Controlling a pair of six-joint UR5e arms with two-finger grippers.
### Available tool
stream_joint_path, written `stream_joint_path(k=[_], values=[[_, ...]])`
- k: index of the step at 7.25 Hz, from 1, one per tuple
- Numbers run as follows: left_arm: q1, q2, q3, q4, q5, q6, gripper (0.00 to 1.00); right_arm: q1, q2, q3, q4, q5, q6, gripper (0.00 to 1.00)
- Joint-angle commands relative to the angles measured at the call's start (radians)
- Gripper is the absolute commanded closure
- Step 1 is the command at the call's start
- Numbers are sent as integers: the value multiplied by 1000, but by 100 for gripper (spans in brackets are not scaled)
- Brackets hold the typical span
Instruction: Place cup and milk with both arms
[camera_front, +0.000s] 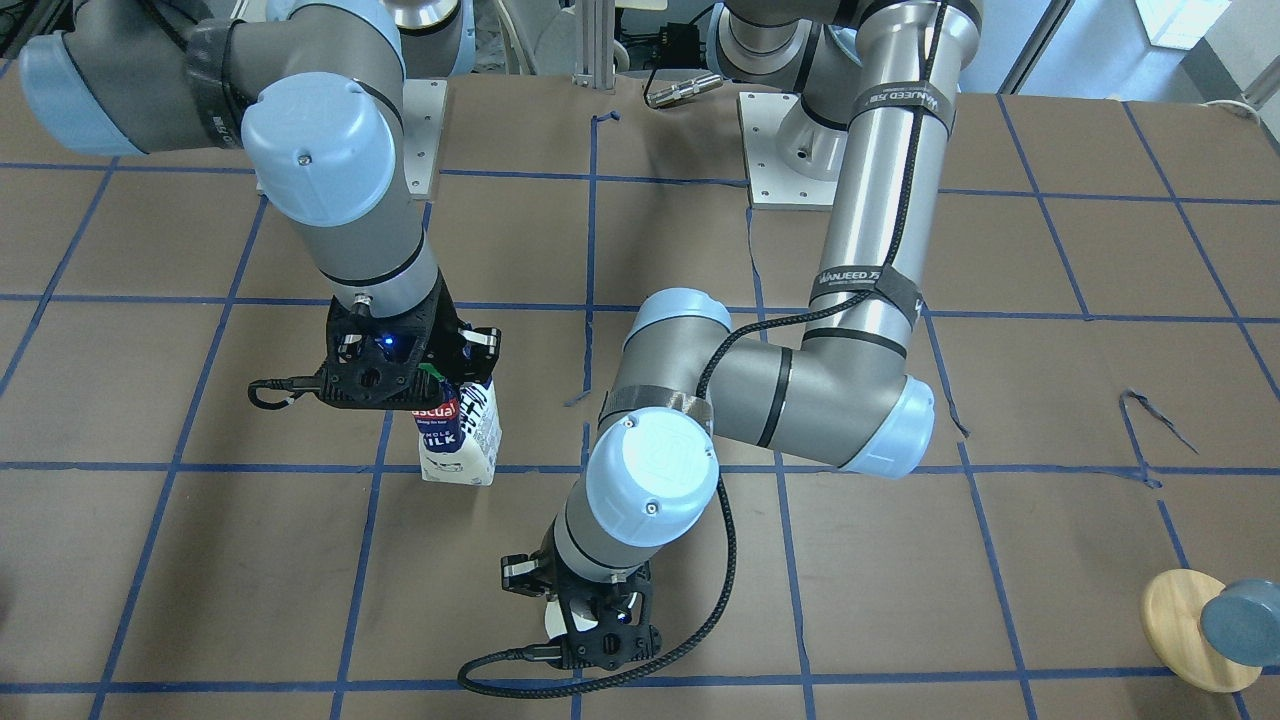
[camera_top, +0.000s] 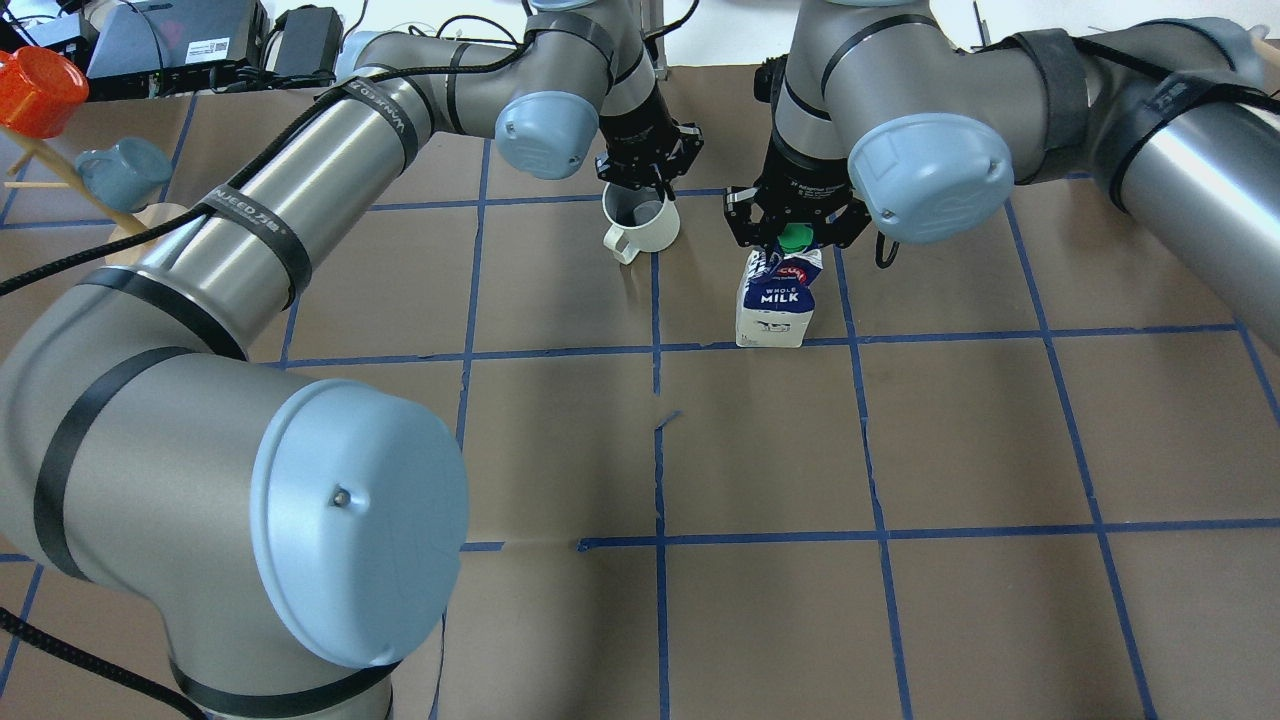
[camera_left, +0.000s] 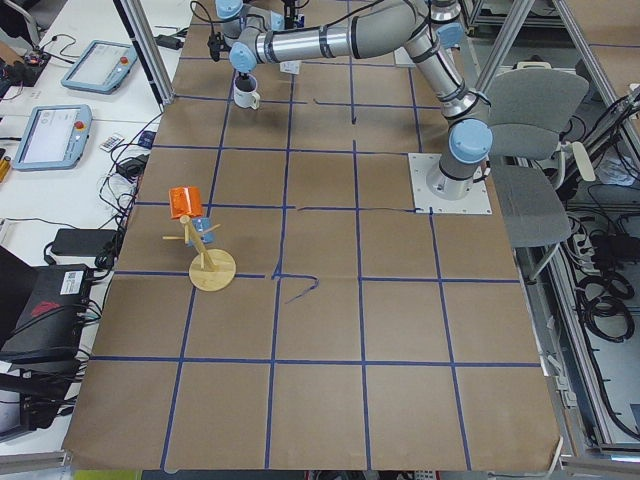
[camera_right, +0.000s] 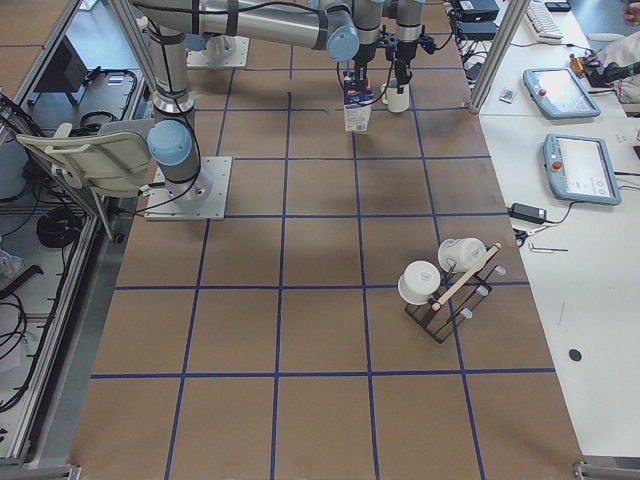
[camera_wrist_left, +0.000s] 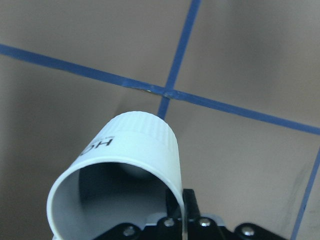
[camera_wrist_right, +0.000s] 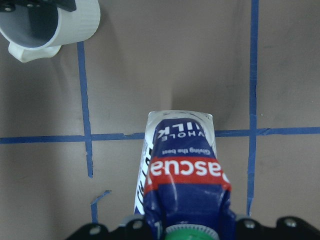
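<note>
The white cup (camera_top: 643, 225) hangs from my left gripper (camera_top: 646, 190), which is shut on its rim, one finger inside and one outside. The left wrist view shows the cup (camera_wrist_left: 135, 150) tilted close over a crossing of blue tape lines. The milk (camera_top: 777, 300), a blue and white carton with a green cap, stands upright just right of the cup. My right gripper (camera_top: 793, 232) is shut on its gabled top. In the front view the carton (camera_front: 465, 435) shows under the right gripper (camera_front: 400, 375), and the left arm hides most of the cup. I cannot tell whether either rests on the table.
A wooden mug stand (camera_top: 130, 225) with a blue-grey mug (camera_top: 120, 170) and an orange cup (camera_top: 40, 90) is at the far left. It shows at the front view's lower right (camera_front: 1195, 630). A rack with white cups (camera_right: 440, 285) shows in the exterior right view. Blue tape lines grid the brown table (camera_top: 760, 450).
</note>
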Motion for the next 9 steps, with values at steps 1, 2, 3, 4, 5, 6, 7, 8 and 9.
stream_joint_path(k=[1, 2, 3, 4, 5, 6, 7, 8, 9], values=[[-1, 20, 22, -51, 46, 9, 0, -18, 0, 0, 1, -1, -18, 76], [42, 57, 53, -101, 46, 9, 0, -22, 0, 0, 0, 1, -38, 76], [71, 101, 117, -219, 57, 45, 0, -25, 0, 0, 0, 1, -38, 76], [84, 165, 126, -369, 80, 172, 0, -25, 0, -2, -5, 9, -38, 76], [107, 255, 116, -549, 168, 275, 12, -24, 7, -26, -19, 13, -40, 76], [151, 348, 79, -673, 173, 378, 18, -19, 39, -105, -25, 16, -38, 76], [209, 444, 33, -706, 187, 499, 15, -18, 122, -206, -19, 16, -38, 76], [238, 519, -46, -706, 186, 561, 11, -7, 212, -295, -25, 18, -22, 76], [252, 589, -129, -661, 184, 576, 7, -5, 286, -396, -26, 18, -18, 76]])
